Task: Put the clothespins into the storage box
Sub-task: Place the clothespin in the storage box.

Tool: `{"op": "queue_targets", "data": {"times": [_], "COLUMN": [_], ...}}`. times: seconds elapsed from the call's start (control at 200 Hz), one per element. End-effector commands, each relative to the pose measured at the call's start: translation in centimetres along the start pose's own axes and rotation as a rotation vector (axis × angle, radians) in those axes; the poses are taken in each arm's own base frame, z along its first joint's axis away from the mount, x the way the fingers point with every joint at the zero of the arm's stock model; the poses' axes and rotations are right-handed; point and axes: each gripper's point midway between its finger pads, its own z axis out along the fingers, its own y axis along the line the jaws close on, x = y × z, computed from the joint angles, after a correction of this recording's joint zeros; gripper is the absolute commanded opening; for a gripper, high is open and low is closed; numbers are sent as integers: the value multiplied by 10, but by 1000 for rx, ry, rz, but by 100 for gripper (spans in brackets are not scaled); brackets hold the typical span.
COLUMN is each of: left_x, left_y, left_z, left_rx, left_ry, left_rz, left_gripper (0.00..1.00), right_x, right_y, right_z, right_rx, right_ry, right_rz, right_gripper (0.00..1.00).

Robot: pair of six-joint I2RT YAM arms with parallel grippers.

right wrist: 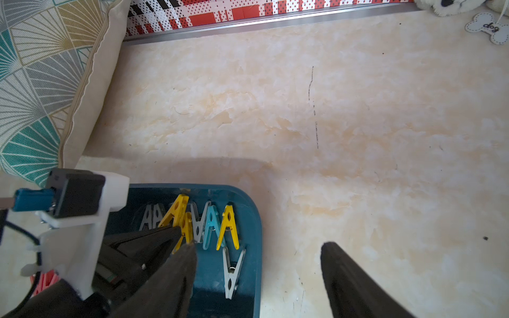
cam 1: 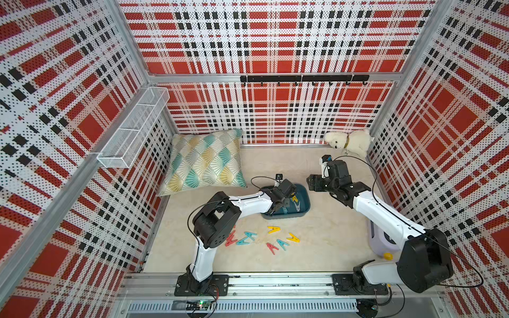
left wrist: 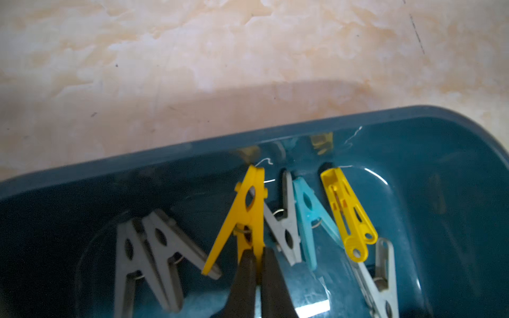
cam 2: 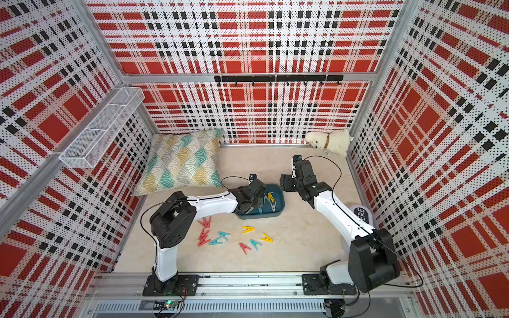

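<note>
Only wrist views show left tool (left wrist: 257, 253) pinching a yellow clothespin (left wrist: 248, 217); right tool (right wrist: 259, 246) spread, empty.

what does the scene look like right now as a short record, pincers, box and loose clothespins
left pincer: shut on a yellow clothespin, over the storage box
right pincer: open, empty, beside the box
stored clothespins: grey, teal and yellow, lying in the box
loose clothespins: red, teal and yellow, on the table in front of the box
task: not finished
</note>
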Motion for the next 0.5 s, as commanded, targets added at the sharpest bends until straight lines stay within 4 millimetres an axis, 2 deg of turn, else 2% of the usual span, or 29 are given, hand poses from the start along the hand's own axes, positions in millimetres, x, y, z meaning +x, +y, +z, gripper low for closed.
{"op": "queue_targets", "data": {"times": [0.0,0.1,0.225,0.336,0.416,0.496], "left_x": [7,9,13,14,8,-8], "left_y": [2,9,10,6,1,-3], "left_z": [7,5,4,0,-9,-27], "left_rx": [-17,-29,-33,-6,18,31], "left_ry": [19,24,47,59,48,-1], "left_rz": [6,0,18,19,14,5], "left_gripper": [0,3,19,28,29,30], "right_x": [-8,-9,-9,-11,-13,-13], "right_y": [0,1,3,4,3,3], "right_z": [-4,-5,-5,-7,-10,-13], "right_rx": [-4,-7,-19,-22,-20,-16], "right_ry": [-18,-22,-21,-28,-37,-40], "right_rz": [-2,-2,1,1,-1,-6], "right_gripper": [78,78,78,78,78,78]}}
